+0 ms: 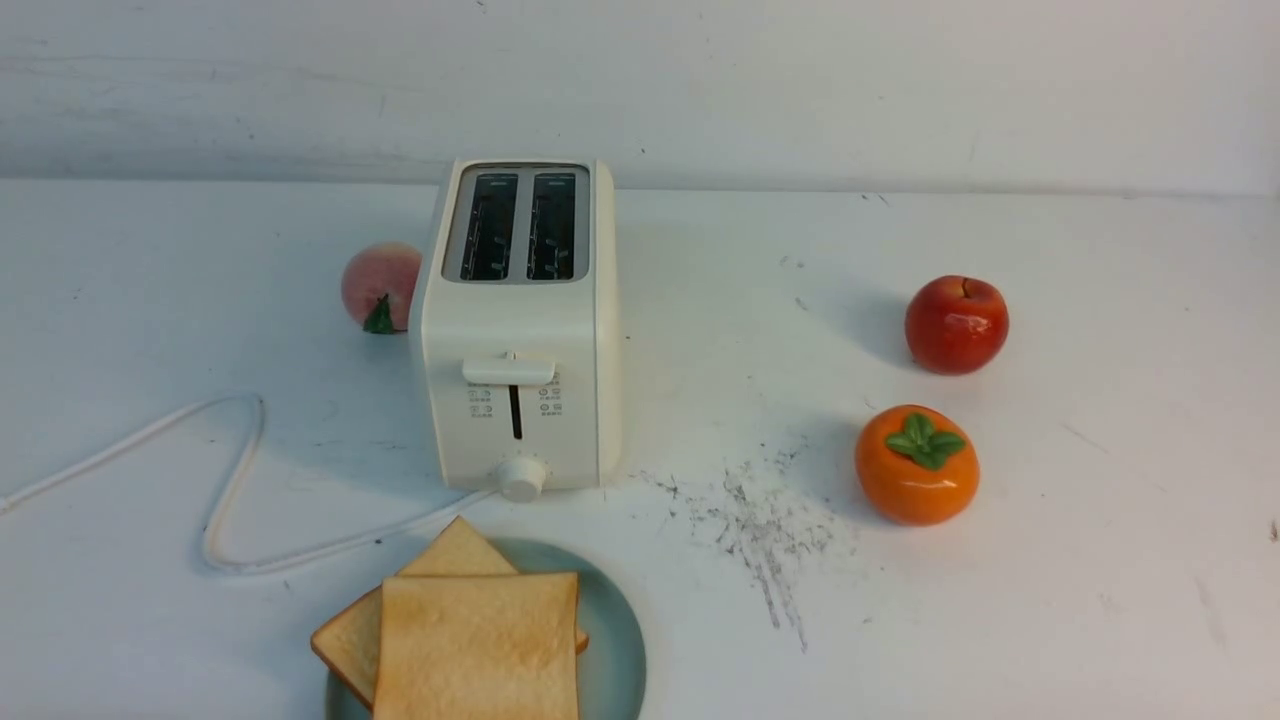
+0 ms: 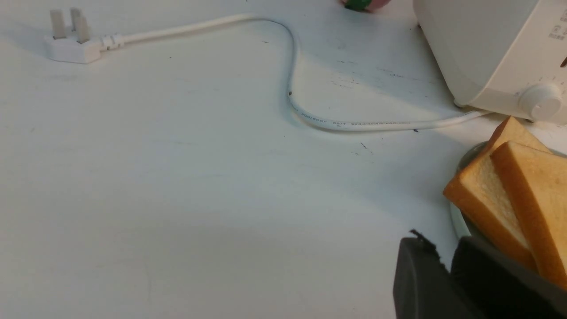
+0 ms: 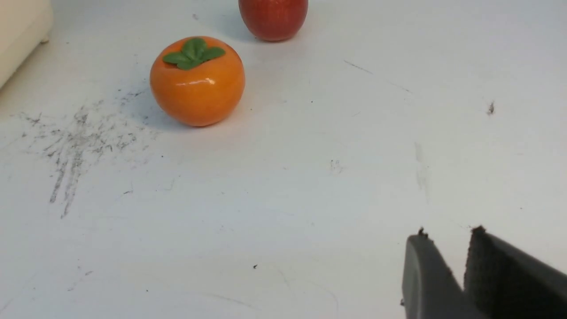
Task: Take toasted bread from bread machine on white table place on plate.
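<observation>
Two slices of toasted bread lie stacked on the pale blue-green plate (image 1: 615,640) at the front of the white table (image 1: 1050,600). The upper slice (image 1: 478,645) lies square, and the lower slice (image 1: 455,555) is turned under it. Behind them stands the cream bread machine (image 1: 520,330) with both slots empty. In the left wrist view my left gripper (image 2: 440,240) hovers just beside the plate rim (image 2: 456,221) and the toast (image 2: 487,195), its jaws narrowly open and empty. My right gripper (image 3: 449,232) hangs open over bare table, holding nothing. Neither gripper shows in the front view.
A peach (image 1: 380,285) sits left of the bread machine. A red apple (image 1: 956,324) and an orange persimmon (image 1: 916,464) stand on the right. The white cord (image 1: 235,470) loops left to its plug (image 2: 71,44). Dark scratch marks (image 1: 765,530) lie right of the plate.
</observation>
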Motion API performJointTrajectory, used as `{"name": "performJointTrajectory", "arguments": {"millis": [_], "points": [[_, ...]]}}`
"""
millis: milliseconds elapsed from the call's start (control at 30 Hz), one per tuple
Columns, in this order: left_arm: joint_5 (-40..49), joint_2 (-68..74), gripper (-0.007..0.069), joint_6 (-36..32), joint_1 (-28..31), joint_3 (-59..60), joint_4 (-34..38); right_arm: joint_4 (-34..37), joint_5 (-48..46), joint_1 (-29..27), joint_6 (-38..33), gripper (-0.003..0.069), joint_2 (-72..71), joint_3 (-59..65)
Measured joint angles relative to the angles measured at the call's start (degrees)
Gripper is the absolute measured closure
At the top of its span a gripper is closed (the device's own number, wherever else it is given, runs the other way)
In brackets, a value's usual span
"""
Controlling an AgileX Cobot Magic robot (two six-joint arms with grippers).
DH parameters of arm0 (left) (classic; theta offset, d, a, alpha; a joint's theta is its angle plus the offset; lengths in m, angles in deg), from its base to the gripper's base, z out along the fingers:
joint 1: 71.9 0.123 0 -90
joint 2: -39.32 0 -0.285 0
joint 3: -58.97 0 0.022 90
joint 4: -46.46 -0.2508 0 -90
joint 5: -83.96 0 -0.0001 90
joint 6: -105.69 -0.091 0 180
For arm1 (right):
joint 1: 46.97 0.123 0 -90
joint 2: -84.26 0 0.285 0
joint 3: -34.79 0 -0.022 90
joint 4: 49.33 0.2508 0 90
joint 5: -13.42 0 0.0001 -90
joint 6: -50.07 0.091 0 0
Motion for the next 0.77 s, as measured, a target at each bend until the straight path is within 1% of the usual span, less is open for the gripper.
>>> {"name": "performJointTrajectory", "arguments": {"millis": [767], "points": [[0.0,0.0,0.0491,0.0,0.0,0.0,0.0,0.0,0.0,0.0,0.0,0.0486,0.0,0.05]]}}
